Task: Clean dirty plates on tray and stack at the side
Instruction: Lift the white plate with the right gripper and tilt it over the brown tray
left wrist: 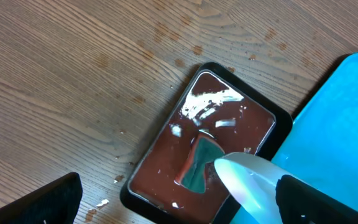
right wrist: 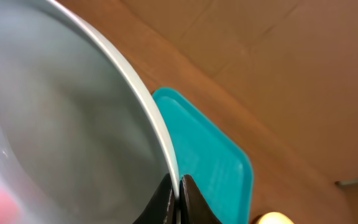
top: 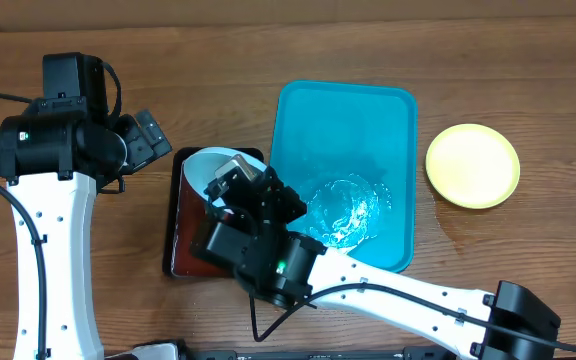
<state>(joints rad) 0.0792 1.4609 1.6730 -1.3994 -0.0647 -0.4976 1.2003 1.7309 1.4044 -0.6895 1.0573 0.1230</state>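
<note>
The blue tray (top: 343, 130) lies in the middle of the desk (top: 218, 80), with its long sides running away from the robot. On its near half there is a wet, glittering patch (top: 348, 210); I cannot tell exactly what it is.

Just beside the blue tray, on its left side, lies a smaller dark brown tray (top: 183, 245). The left wrist view shows reddish-brown liquid with white streaks in it.

The right pincer (right wrist: 179, 198) is closed on the rim of a pale blue-white plate (top: 206, 170). In the right wrist view the two fingers pinch the thin edge between them. The plate is held over the brown tray, left of the blue tray and not on it. It looks tilted, but I cannot tell whether its lower edge touches the liquid. Inside the plate, low in the right wrist view, there is a small pink spot, too blurred to say more.

The left pincer (top: 148, 138) is wide open and holds nothing — it hangs above the bare desk, further left of the blue tray, near the far corner of the brown tray.

On the other side of the blue tray, to its right and apart from it, a yellow-green plate (top: 473, 165) lies flat on the desk. It looks clean from above.
</note>
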